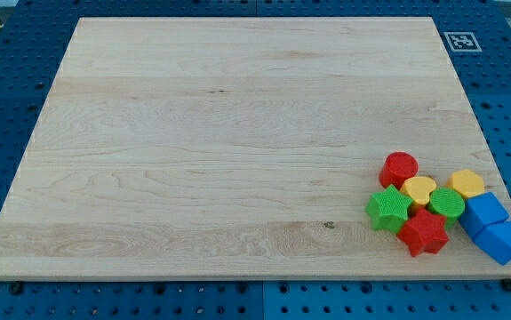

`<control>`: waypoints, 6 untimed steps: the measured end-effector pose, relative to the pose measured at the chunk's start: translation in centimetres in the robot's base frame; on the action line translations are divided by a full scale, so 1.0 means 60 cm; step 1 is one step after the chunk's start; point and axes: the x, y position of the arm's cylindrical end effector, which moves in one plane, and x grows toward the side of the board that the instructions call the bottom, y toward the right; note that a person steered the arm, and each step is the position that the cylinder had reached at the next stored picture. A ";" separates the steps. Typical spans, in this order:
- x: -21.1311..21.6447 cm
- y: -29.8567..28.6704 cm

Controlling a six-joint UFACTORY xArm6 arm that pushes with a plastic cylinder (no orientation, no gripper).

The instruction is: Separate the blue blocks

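Two blue blocks touch each other at the board's bottom right corner: a blue cube (484, 212) and, just below and right of it, a blue wedge-shaped block (503, 241). They lie at the right end of a tight cluster of blocks. My tip does not show in the camera view, and neither does the arm.
The cluster also holds a red round block (399, 168), a yellow heart-shaped block (419, 189), a yellow hexagon-like block (467, 184), a green round block (447, 204), a green star (387, 208) and a red star (424, 232). The wooden board (237, 133) lies on blue pegboard; a tag marker (462, 41) sits at its top right.
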 end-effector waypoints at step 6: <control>-0.003 -0.087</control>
